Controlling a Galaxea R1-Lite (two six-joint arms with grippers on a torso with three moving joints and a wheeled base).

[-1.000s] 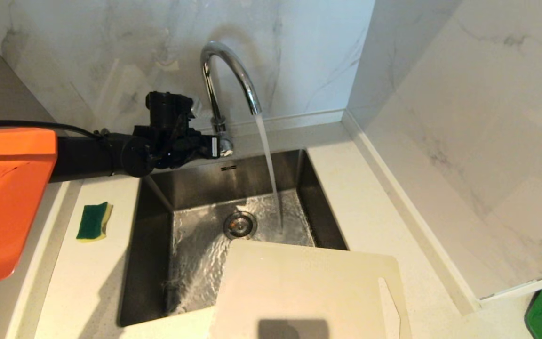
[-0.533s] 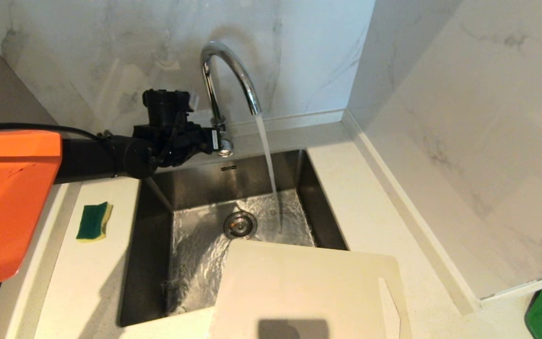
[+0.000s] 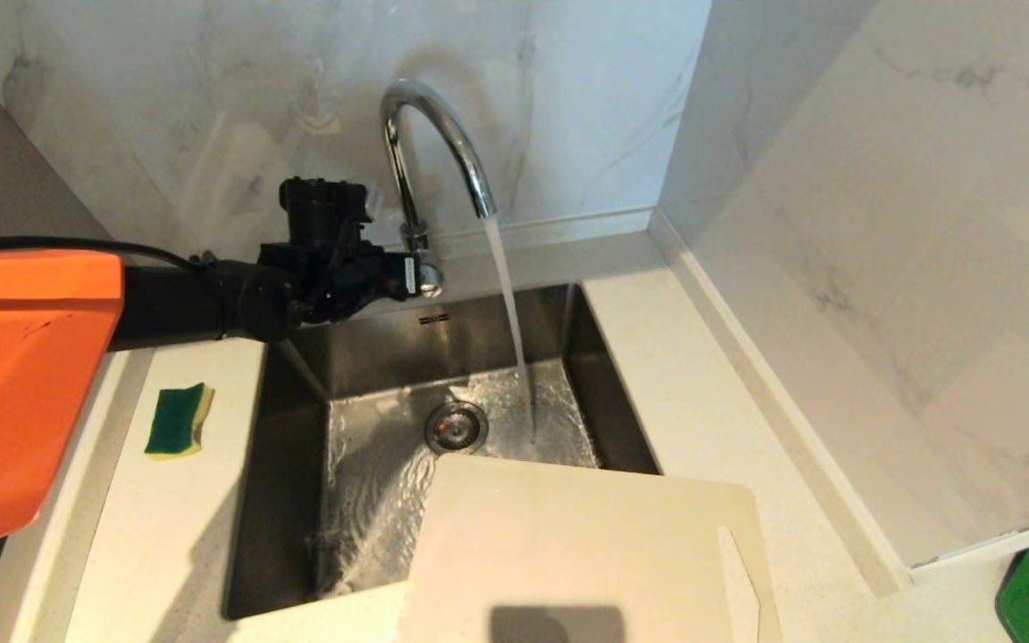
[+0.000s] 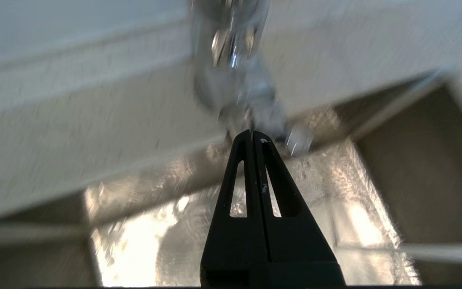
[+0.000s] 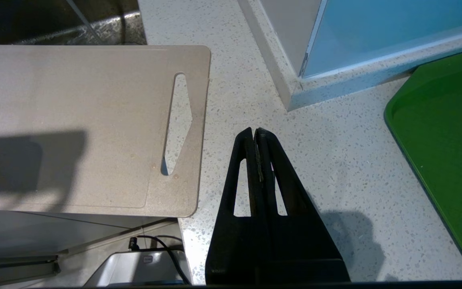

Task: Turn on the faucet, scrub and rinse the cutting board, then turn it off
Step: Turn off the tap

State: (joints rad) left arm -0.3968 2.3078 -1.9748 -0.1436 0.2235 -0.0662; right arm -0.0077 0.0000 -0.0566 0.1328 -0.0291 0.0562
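Since a second ago, the left gripper (image 3: 409, 277) has shifted only slightly at the base of the faucet (image 3: 430, 152), and water keeps running. Nearest the robot, the cutting board (image 3: 586, 554) lies flat on the counter (image 3: 711, 420), its far left corner jutting over the front of the sink (image 3: 251, 500), its slot handle toward the right edge. The right gripper (image 5: 256, 134) hangs pressed shut and empty above bare counter just right of the board, with a green tray (image 5: 447, 132) further right. A green-and-yellow sponge (image 3: 179, 419) sits on the counter left of the sink. Water streams from the arched spout into the basin near the drain (image 3: 455, 426). At the back, the left gripper, fingers (image 4: 251, 160) closed together and holding nothing, has its tips against the faucet's lever at its base
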